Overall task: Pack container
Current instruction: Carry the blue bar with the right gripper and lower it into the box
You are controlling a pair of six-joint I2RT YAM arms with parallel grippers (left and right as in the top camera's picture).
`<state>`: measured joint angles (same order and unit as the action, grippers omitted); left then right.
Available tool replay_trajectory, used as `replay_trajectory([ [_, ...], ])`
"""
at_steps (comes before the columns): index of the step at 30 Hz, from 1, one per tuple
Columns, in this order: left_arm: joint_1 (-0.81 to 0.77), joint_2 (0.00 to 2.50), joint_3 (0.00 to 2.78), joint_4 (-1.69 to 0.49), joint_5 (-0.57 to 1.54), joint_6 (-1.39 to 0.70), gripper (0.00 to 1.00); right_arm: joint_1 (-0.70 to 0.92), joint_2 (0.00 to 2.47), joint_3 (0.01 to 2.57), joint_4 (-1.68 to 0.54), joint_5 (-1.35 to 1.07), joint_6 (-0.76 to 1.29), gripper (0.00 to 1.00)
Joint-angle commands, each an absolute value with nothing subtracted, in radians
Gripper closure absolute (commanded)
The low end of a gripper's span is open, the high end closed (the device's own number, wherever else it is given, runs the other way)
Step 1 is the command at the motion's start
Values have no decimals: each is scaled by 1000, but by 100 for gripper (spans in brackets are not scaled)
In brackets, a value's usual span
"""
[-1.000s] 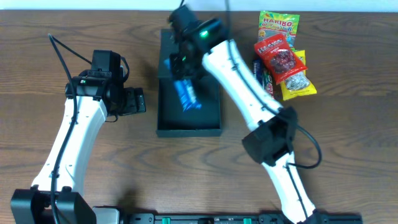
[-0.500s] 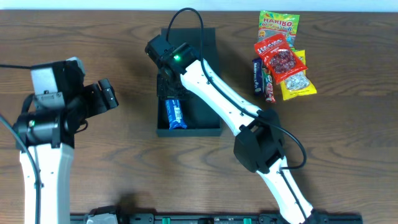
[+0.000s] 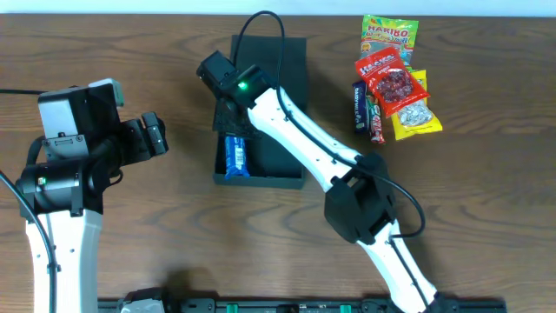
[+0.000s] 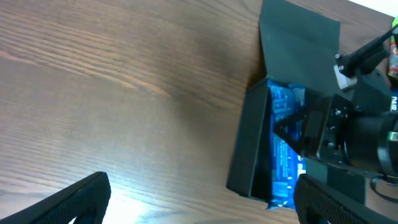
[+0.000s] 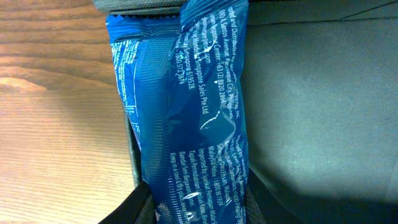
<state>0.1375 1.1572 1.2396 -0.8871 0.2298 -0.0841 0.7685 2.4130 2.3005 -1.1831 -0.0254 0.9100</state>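
Observation:
The container (image 3: 261, 181) is a shallow black box at mid-table, its flap lid (image 3: 278, 56) open at the back. A blue snack packet (image 3: 235, 155) lies inside along the box's left wall. My right gripper (image 3: 233, 130) reaches into the box and is shut on the packet's far end. In the right wrist view the packet (image 5: 186, 112) runs between my fingers (image 5: 193, 208) over the dark box floor (image 5: 311, 112). My left gripper (image 3: 155, 137) is open and empty, left of the box. The left wrist view shows its fingers (image 4: 199, 199), the box wall (image 4: 245, 149) and the packet (image 4: 283, 155).
A pile of snacks lies at the back right: a Haribo bag (image 3: 389, 33), a red packet (image 3: 388, 78), a yellow packet (image 3: 415, 113) and dark bars (image 3: 363, 106). The right arm stretches across the box from the front right.
My right gripper has brought the blue packet down into the box and over to its left wall. The box has slid slightly left. My left arm has pulled back to the left.

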Motion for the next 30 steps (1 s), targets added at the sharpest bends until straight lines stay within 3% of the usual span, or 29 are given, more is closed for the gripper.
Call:
replay_trajectory([
  [1, 144, 1150, 1254, -887, 237, -66, 5, 788, 2376, 2294, -1177, -19, 967, 62],
  [2, 144, 1150, 1254, -887, 237, -66, 5, 786, 2376, 2294, -1178, -19, 976, 58],
  [3, 144, 1150, 1254, -887, 237, -66, 5, 784, 2376, 2294, -1177, -19, 985, 41],
  [6, 144, 1150, 1254, -892, 237, -66, 5, 783, 2375, 2294, -1177, -38, 994, 11],
  [7, 144, 1150, 1254, -893, 237, -66, 5, 783, 2375, 2294, -1177, -43, 994, 6],
  [9, 144, 1150, 1252, -894, 237, -65, 5, 779, 2369, 2296, -1178, -62, 994, 5],
  [13, 144, 1154, 1237, -891, 236, -55, 5, 758, 2324, 2296, -1187, -60, 942, 20],
  [16, 144, 1162, 1226, -888, 237, -55, 5, 736, 2271, 2296, -1187, -60, 880, 45],
  [20, 144, 1173, 1226, -888, 237, -55, 5, 719, 2217, 2296, -1184, -61, 761, 96],
  [30, 144, 1173, 1226, -889, 237, -55, 5, 764, 2304, 2294, -1359, -133, 585, 99],
])
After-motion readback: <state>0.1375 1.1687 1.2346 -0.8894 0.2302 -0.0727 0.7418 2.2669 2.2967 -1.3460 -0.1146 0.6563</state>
